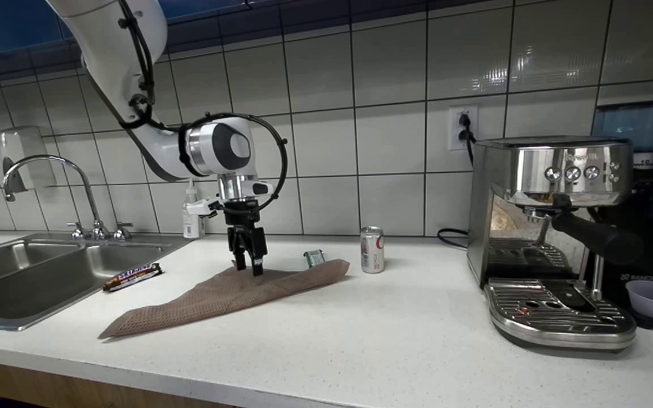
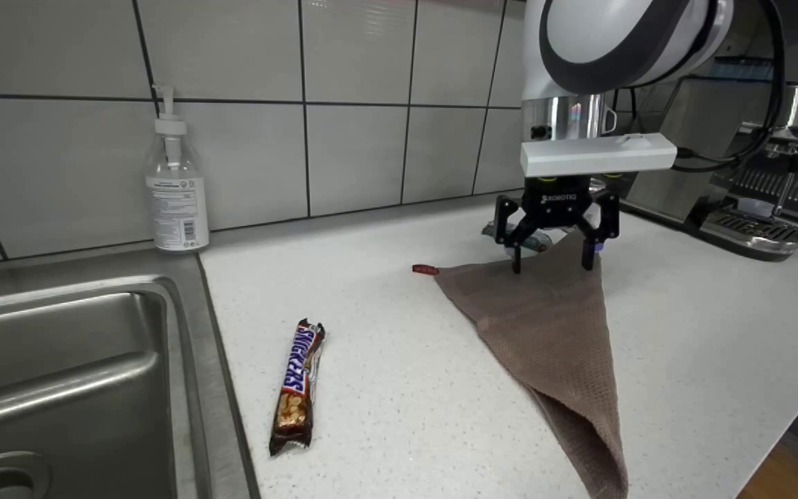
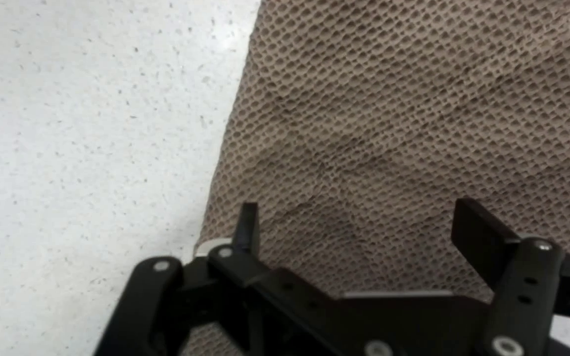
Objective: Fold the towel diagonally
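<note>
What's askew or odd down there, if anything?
The towel looks loosely folded: its layers gape at the near end in an exterior view, and creases show by the open pincer. A red piece shows at one corner; tag or wrapper, I can't tell. No spill visible.

The Robotiq end effector [image 2: 553, 266] points straight down, fingers [image 2: 589, 255] parted wide; directly above it sits the wrist [image 1: 232, 143], from which the white Franka Panda arm [image 1: 105, 65] slants upward.

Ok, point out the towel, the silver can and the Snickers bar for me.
Towel [image 2: 548, 326], in an exterior view: middle of its upper surface.
Silver can [image 1: 372, 250], in an exterior view: middle of its side.
Snickers bar [image 2: 297, 388], in an exterior view: middle of its printed face.
</note>
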